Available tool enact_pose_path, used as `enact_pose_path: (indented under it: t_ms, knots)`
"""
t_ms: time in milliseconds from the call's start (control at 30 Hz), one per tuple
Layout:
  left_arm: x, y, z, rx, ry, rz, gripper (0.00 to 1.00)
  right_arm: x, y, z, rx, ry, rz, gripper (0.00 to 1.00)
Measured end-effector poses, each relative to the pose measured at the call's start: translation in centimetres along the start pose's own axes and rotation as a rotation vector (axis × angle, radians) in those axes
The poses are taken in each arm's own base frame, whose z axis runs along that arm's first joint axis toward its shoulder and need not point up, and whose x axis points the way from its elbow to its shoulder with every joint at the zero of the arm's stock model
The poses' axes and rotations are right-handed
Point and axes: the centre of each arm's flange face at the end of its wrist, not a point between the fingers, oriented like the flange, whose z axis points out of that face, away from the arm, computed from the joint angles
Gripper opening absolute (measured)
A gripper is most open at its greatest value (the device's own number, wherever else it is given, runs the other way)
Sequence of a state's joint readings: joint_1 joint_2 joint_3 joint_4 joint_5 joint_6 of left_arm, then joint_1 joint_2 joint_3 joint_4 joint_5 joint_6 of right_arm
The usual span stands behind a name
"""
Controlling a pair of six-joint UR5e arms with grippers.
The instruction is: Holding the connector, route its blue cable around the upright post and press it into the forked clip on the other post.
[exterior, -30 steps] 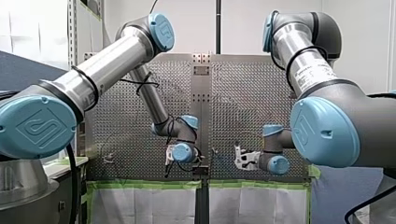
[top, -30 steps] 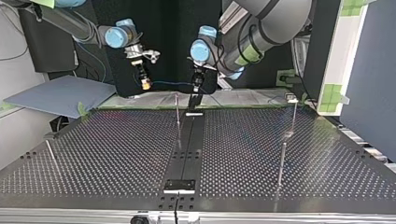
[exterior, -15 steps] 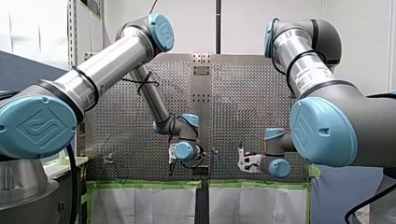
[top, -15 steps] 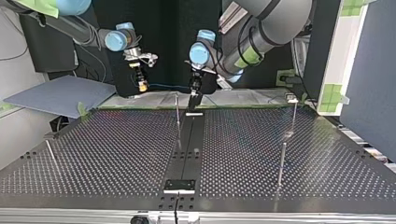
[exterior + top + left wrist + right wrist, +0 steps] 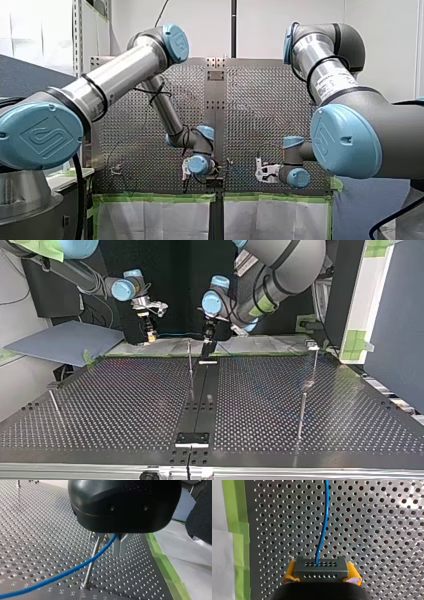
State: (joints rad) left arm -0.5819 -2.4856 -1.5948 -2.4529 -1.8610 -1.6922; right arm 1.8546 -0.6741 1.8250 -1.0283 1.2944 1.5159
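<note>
In the front view my left gripper (image 5: 186, 181) and my right gripper (image 5: 259, 170) are hanging over the near edge of the perforated worktop (image 5: 260, 110). In the top view the blue cable (image 5: 180, 333) is stretching between them, near the upright post (image 5: 190, 360). In the left wrist view the cable is crossing that post under my left gripper (pinched or loose, I cannot tell), while in the right wrist view yellow pads (image 5: 290, 571) are clamping the dark connector (image 5: 321, 567), closed on its two ends.
</note>
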Motion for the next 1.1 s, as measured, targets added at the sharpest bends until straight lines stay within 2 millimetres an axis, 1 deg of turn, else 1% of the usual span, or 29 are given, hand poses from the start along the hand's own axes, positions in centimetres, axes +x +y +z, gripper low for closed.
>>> enact_pose_path:
  t_ms: [233, 633, 1100]
  knots:
    - [-0.4, 0.0, 0.9, 0.001, -0.012, -0.016, 0.02, 0.3, 0.9, 0.6, -0.009, 0.006, 0.0, 0.0]
    - [-1.7, -0.3, 2.0, 0.009, -0.033, -0.03, 0.02, 0.7, 1.7, 1.3, -0.017, 0.008, 0.004, 0.0]
    - [-2.1, 0.0, 2.5, 0.006, -0.033, -0.045, 0.02, 0.8, 2.2, 1.6, -0.024, 0.014, 0.008, 0.0]
